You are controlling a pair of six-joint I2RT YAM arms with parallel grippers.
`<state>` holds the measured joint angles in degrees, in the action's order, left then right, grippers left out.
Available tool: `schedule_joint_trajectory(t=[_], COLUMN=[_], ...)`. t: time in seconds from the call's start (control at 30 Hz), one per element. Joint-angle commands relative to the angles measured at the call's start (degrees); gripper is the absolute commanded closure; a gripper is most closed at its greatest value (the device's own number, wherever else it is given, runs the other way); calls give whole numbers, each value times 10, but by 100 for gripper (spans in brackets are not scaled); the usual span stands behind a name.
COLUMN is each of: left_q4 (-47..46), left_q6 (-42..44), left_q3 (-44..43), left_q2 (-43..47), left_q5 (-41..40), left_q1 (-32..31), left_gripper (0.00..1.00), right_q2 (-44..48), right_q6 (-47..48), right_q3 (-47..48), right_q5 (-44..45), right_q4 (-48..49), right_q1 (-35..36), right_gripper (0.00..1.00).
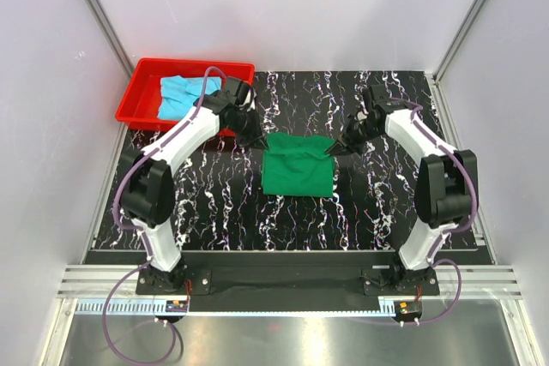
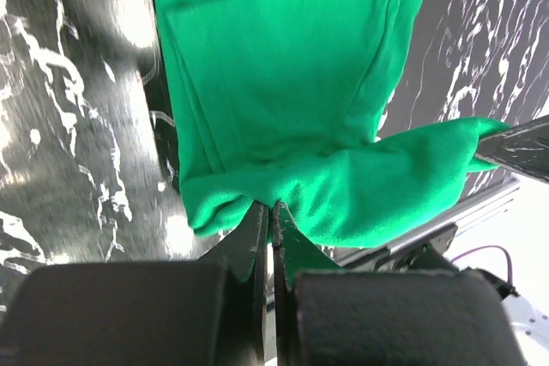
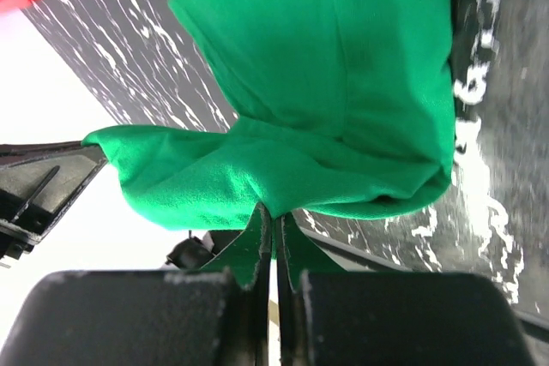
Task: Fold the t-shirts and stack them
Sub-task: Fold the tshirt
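Folded dark green t-shirt [image 1: 298,169] lies mid-desk [image 1: 214,203], its near edge lifted. The left tool [image 1: 256,142] and right tool [image 1: 331,151] each pinch one near corner, fingers pressed together. The light blue t-shirt [image 1: 183,92] is bunched in the red tray [image 1: 129,107], partly hidden by the left arm [image 1: 193,130].

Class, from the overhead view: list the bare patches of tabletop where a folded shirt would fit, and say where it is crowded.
Bare: the near strip between the green t-shirt and the arm bases; the far middle between the red tray and the right arm. Crowded: the far-left corner, and the shirt's lifted near edge, pinched by the left gripper and right gripper.
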<state>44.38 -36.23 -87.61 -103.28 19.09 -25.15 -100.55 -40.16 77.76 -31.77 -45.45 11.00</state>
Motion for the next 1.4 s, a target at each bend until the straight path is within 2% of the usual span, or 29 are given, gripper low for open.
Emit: schedule_joint_trajectory(t=[0.0,0.33,0.7,0.8,0.87,0.9,0.93,0.97,1.0,1.03,1.07,1.13,1.17,1.23,1.27,1.3,1.37], left_q4=[-35,-35,-66,-71,-67,-60,-48,-47,-47,-37,-21,13,11,-6,-17,-65,-128], left_q6=[11,16,15,16,23,26,29,38,41,41,46,56,66,70,79,81,61], left_q3=[-54,-179,-227,-256,-277,-299,-308,-313,-316,-333,-351,-388,-387,-363,-345,-287,-217], left_q2=[-26,-142,-221,-243,-262,-268,-273,-273,-273,-275,-281,-279,-263,-240,-209,-190,-139], left_q5=[15,26,21,11,-17,-35,-46,-62,-81,-87,-97,-150,-156,-150,-144,-115,-63], left_q1=[14,32,46,51,54,56,59,60,61,62,65,63,63,61,59,57,57], left_gripper=[100,100,100,100,99,100,100,94,82,65,53,50,43,38,38,39,48], right_q2=[-32,-136,-198,-222,-242,-249,-265,-278,-293,-316,-322,-323,-320,-295,-284,-270,-228], right_q6=[10,11,13,17,15,17,20,38,52,67,88,104,118,125,115,106,68], right_q3=[43,136,179,199,220,227,248,266,293,321,363,407,418,410,395,374,290], right_q5=[-36,-53,-63,-58,-63,-65,-62,-62,-56,-45,-28,-6,6,7,-20,-35,-64], right_q4=[24,24,50,64,82,98,105,103,86,38,24,-15,-27,-34,-25,10,66], right_q1=[-16,-37,-60,-72,-80,-86,-88,-91,-94,-105,-107,-126,-128,-125,-125,-125,-121], right_gripper=[100,100,99,96,85,75,72,68,57,51,45,40,40,40,40,41,48])
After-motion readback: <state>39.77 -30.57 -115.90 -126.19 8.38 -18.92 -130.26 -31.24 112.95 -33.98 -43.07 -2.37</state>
